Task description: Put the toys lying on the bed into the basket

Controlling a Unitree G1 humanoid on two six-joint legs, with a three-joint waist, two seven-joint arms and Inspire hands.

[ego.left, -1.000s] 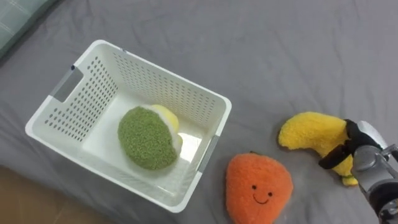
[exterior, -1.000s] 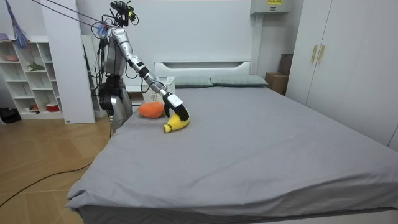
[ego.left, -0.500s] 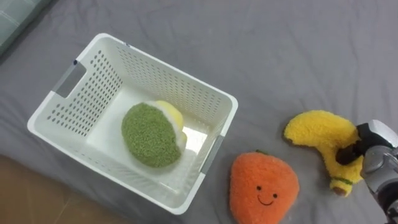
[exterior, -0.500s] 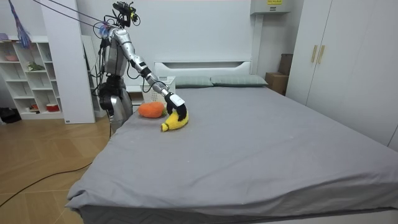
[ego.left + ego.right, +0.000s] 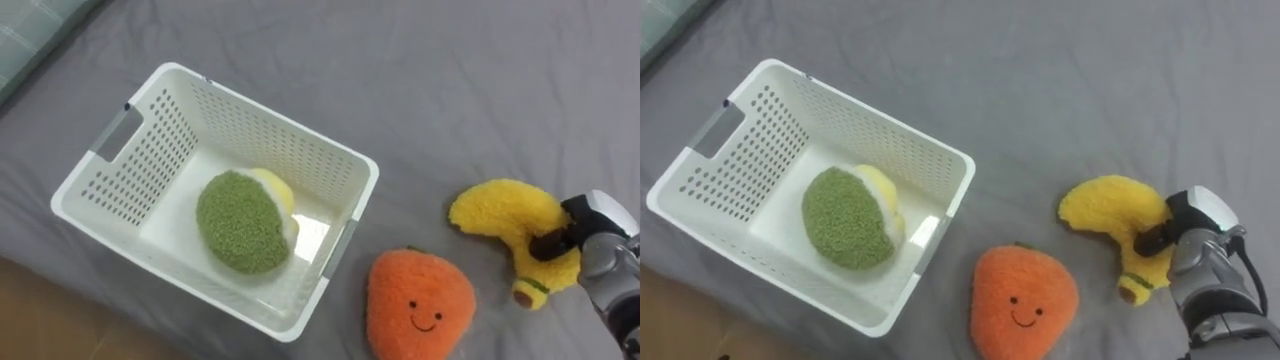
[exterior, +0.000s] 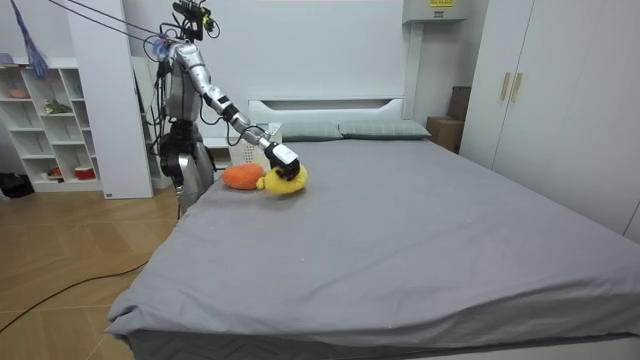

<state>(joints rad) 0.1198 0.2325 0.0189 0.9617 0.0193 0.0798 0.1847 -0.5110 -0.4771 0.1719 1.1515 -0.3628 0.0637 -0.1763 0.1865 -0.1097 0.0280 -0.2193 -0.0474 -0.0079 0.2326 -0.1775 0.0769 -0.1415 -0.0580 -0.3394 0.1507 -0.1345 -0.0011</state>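
A yellow banana plush (image 5: 500,210) lies on the grey bed at the right, and my right hand (image 5: 598,235) is shut on its lower end, dark fingers curled over it. In the room view the banana plush (image 6: 288,183) sits under the right hand (image 6: 282,158), right beside the orange toy (image 6: 240,177). That orange plush with a smiling face (image 5: 420,305) lies just left of the banana. The white perforated basket (image 5: 230,95) stands at the left and holds a green and yellow plush (image 5: 238,222).
The basket stands near the bed's edge, with wooden floor (image 5: 50,325) showing below it. A pale green cloth (image 5: 30,40) lies at the top left. Grey sheet stretches away beyond the toys. Pillows (image 6: 340,130) lie at the headboard, and I stand at the bed's corner by them.
My right hand's fingers have curled onto the banana plush. Hand and banana have barely shifted, and the banana's tail end has turned.
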